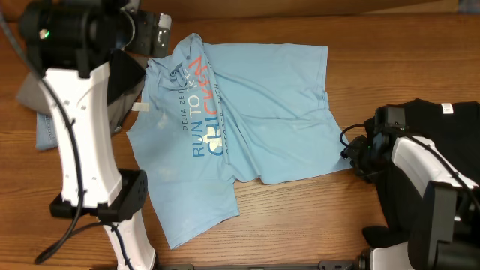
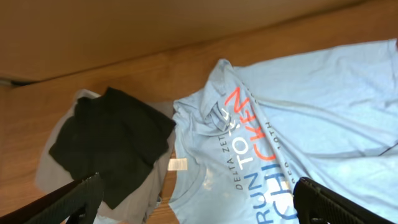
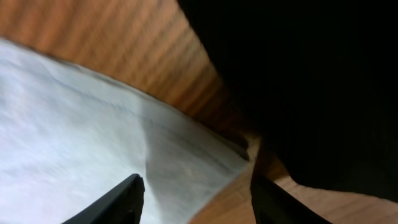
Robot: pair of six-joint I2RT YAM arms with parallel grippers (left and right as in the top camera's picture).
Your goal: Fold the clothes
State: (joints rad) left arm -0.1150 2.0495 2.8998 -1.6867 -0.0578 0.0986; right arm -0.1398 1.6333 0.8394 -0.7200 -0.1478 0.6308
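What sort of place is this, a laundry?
Likely a robotics lab, not a laundry: robot arms stand at a wooden table, with a blue T-shirt spread out and black clothes beside it.

A pale blue T-shirt (image 1: 255, 105) bears lettering (image 2: 249, 155) in darker blue, white and orange-red, plus a small white label (image 2: 178, 163). The counter (image 1: 300, 225) is warm brown wood with a streaked grain. One black garment (image 2: 112, 134) overlies a grey one (image 2: 53, 165), and another black cloth (image 1: 457, 131) lies at right. The arm (image 1: 75, 127) is white with black joints. The left claw (image 2: 199, 202) and right claw (image 3: 196, 199) are black.
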